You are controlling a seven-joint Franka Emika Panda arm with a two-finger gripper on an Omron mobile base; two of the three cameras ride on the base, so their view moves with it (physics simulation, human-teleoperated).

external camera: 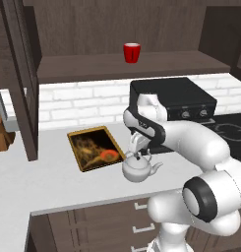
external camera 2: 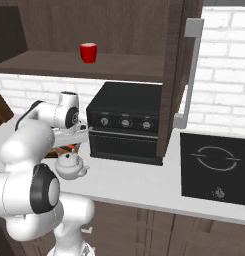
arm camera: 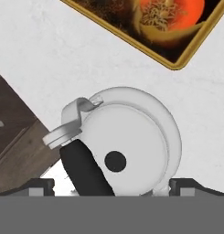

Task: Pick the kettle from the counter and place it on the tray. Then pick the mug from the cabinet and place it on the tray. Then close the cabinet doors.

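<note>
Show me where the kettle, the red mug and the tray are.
kettle [external camera: 136, 170]: left base view, on its rounded body.
mug [external camera: 132, 52]: left base view, on its red side.
tray [external camera: 75, 147]: left base view, on its left wooden rim.
</note>
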